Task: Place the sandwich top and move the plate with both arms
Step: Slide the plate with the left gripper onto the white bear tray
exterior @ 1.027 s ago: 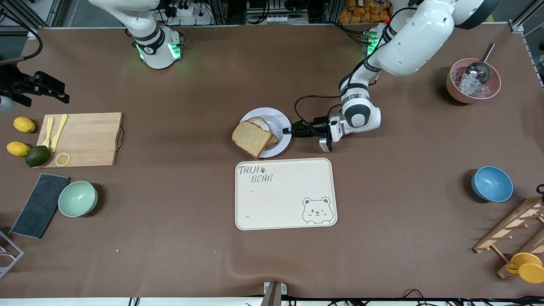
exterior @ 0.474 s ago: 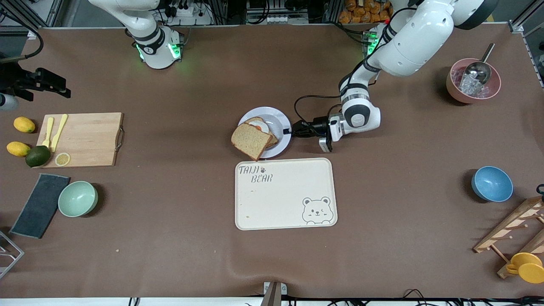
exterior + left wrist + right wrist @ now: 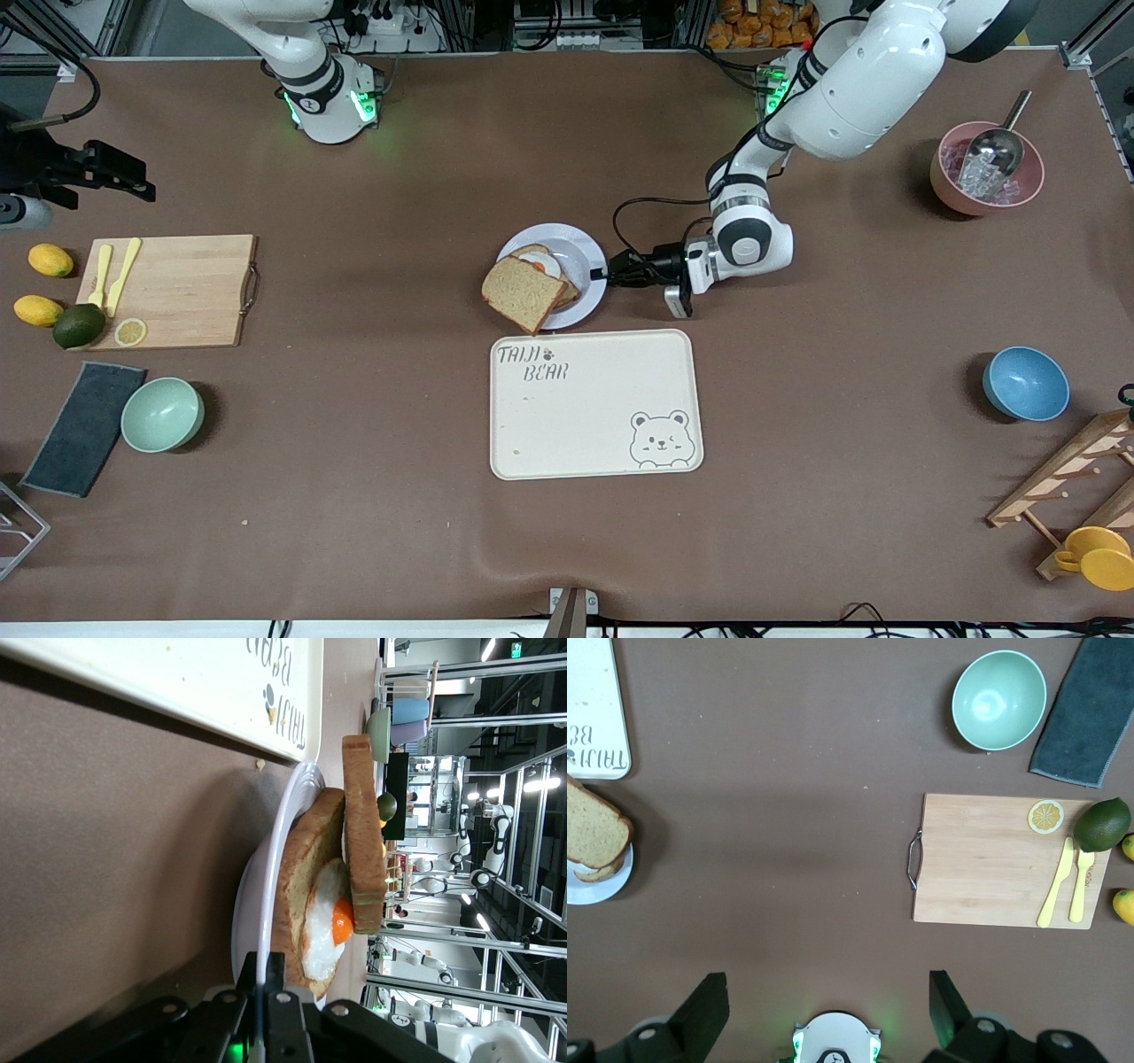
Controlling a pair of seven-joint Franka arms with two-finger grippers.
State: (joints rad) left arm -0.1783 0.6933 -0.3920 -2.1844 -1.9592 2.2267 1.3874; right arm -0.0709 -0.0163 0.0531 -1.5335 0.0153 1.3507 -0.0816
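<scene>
Nearest the front camera lies the rectangular cream tray with the bear drawing (image 3: 595, 404), empty. Just past it on the brown bench (image 3: 354, 532) sits the small round lavender-white plate (image 3: 589, 255), and on it the stack: a bread slice bearing a fried egg (image 3: 323, 926), with the plain square wholemeal sandwich top (image 3: 523, 293) resting on that. You can see the top sits skewed, overhanging the plate's rim toward the right arm's end and leaving the egg half uncovered.

Your left hand (image 3: 604, 273) is at the plate's rim on the left arm's side, clamped shut on that rim; the left wrist view shows the edge running between the closed fingers (image 3: 285, 1014). So the placing looks done, if untidily, and the plate move is the step in hand.

Farther off, your right hand (image 3: 124, 173) hangs above the bench near the wooden cutting board (image 3: 173, 291), fingers spread wide and holding nothing. I judge it must come across and take the plate's free edge before you lift. The overhanging top may slide if the plate tips, though its seating is hard to read from here.
</scene>
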